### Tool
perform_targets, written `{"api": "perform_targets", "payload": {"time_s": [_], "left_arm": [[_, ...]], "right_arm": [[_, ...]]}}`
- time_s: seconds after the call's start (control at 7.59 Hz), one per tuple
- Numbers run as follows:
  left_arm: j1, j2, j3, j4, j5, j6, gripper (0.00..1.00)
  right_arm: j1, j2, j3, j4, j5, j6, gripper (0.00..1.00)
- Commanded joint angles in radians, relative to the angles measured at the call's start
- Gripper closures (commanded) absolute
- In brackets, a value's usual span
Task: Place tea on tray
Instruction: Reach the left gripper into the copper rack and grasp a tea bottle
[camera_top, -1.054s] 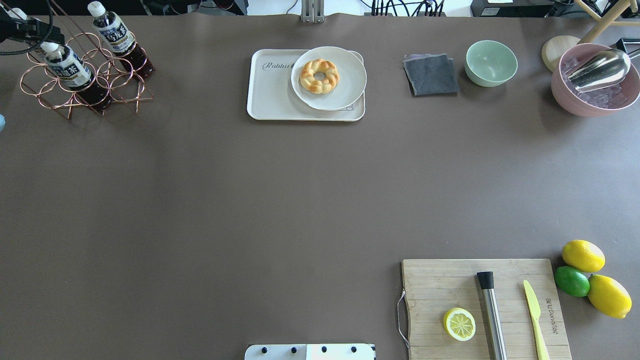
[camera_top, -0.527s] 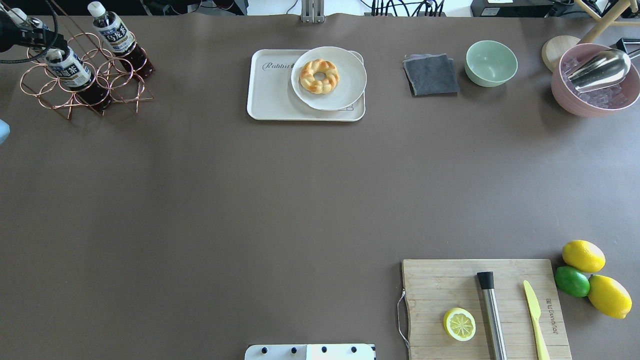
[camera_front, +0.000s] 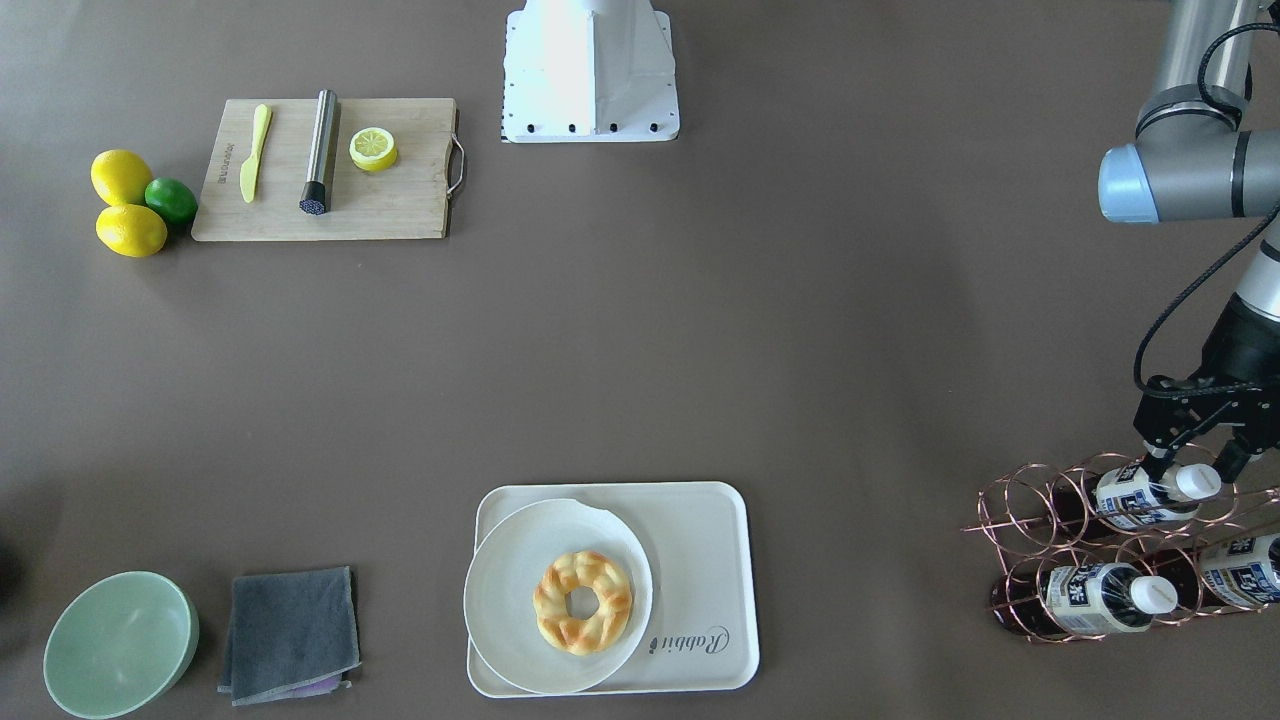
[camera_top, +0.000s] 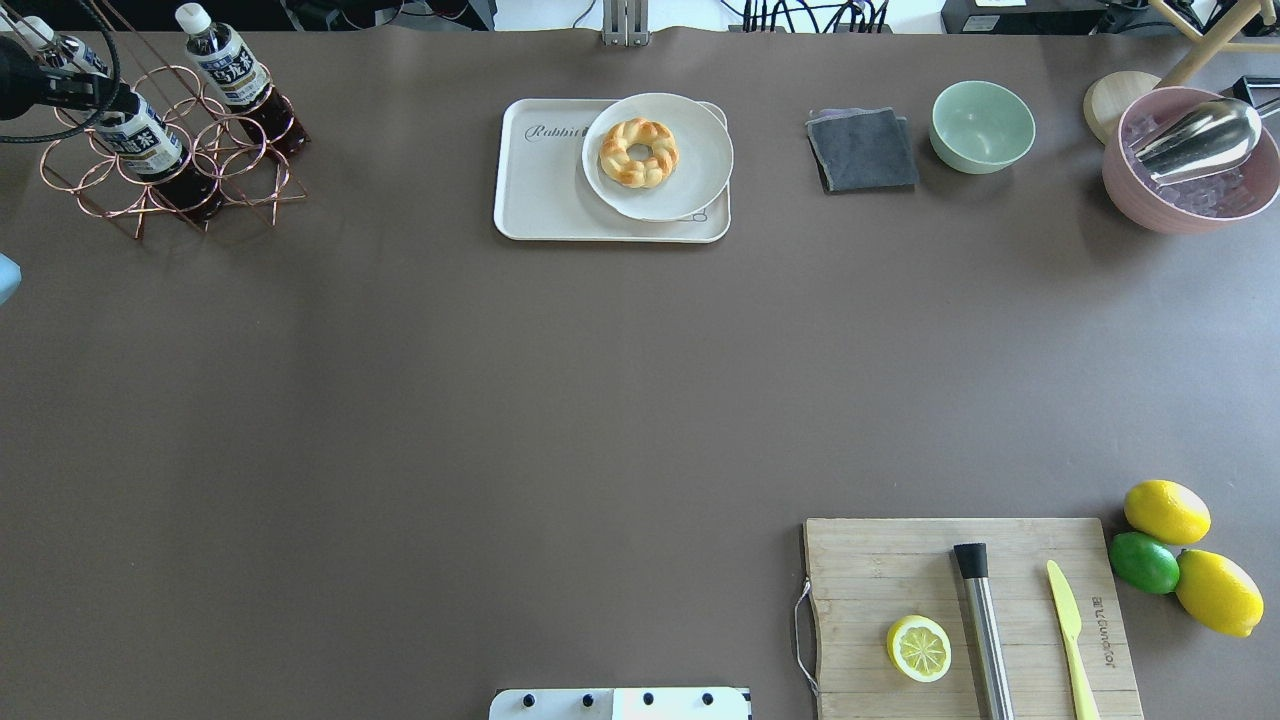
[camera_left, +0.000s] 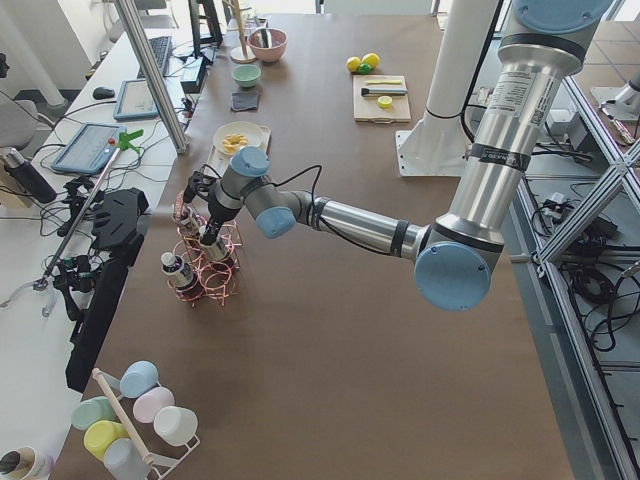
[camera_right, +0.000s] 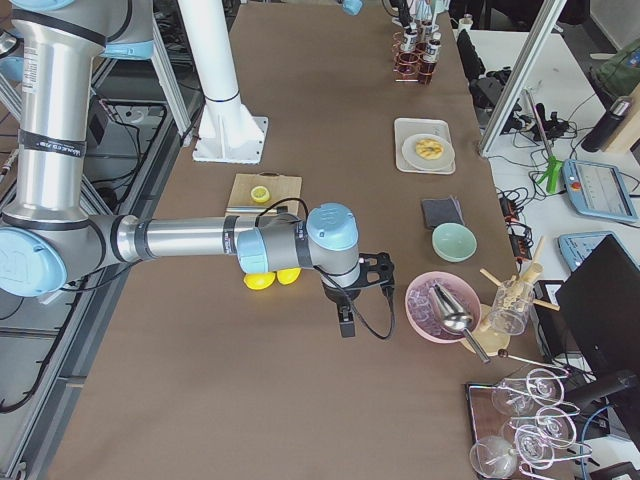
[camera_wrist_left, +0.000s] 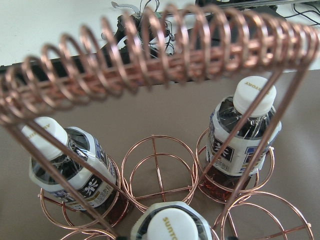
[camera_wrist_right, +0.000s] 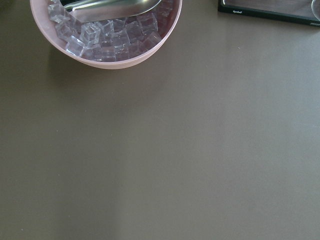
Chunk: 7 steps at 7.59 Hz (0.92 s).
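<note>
Copper rack (camera_front: 1060, 520), front-facing view: the tea (camera_front: 1140, 497) sits tilted in it, its cap right under the left gripper (camera_front: 1196, 466).
Left gripper, same view: jaws spread wide, one finger on each side of the cap, not visibly pinching it.
Tray (camera_front: 700, 560), same view: well apart from that gripper. A bare strip lies beside the plate (camera_front: 510, 560) with the doughnut (camera_front: 583, 602).
Overhead view: the gripper covers the cap, where a second ago the cap showed clear ahead of it.
Left wrist view: the cap is centred at the bottom edge, with the other two bottles (camera_wrist_left: 67, 172) beyond.
Right gripper (camera_right: 346, 322), right side view: hovers beside the pink ice bowl (camera_right: 425, 310); I cannot tell its opening.
Progress: nothing placed yet. Grasp, lift-out, carry and set-down remain.
</note>
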Motion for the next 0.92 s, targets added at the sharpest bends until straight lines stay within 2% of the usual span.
{"api": "perform_targets", "payload": {"time_s": [0.0, 0.4, 0.79], "left_arm": [[-0.002, 0.003, -0.007, -0.007, 0.000, 0.000, 0.42], [-0.008, 0.003, -0.014, -0.007, 0.000, -0.001, 0.46], [-0.011, 0.005, -0.011, -0.005, 0.002, 0.009, 0.46]], "right_arm": [[0.000, 0.000, 0.000, 0.000, 0.001, 0.000, 0.00], [0.000, 0.000, 0.000, 0.000, 0.001, 0.000, 0.00], [0.000, 0.000, 0.000, 0.000, 0.001, 0.000, 0.00]]}}
